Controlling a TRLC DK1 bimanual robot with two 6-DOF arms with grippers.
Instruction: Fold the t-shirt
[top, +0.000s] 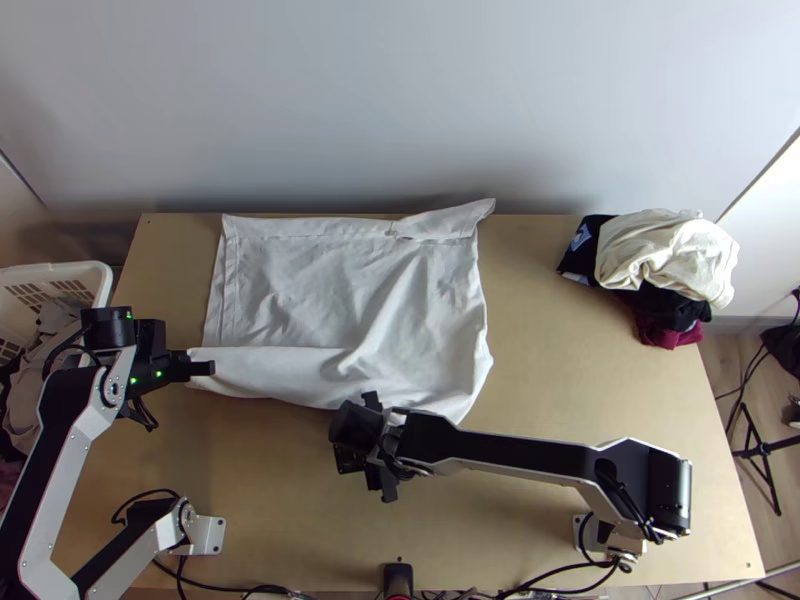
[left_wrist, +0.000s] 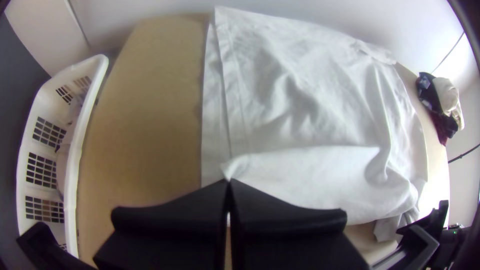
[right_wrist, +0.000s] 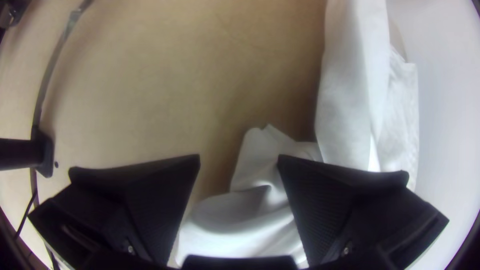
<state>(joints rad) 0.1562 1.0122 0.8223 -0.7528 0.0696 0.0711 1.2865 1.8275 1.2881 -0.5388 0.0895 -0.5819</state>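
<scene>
T-shirt (top: 340, 290): lying roughly spread on the bench (top: 590, 380), long axis running left-right.
Left gripper (left_wrist: 228, 181): jaws clenching its near-left corner.
Right gripper (right_wrist: 239, 157): jaws standing parted, lying nearer its loose near-right end.

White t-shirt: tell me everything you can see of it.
The white t-shirt lies wrinkled on the table, stitching along its left side. Its near part is turned up over the rest; the left gripper is shut on that flap's corner. The right gripper stands open at the rumpled near-right end; contact is unclear.
</scene>
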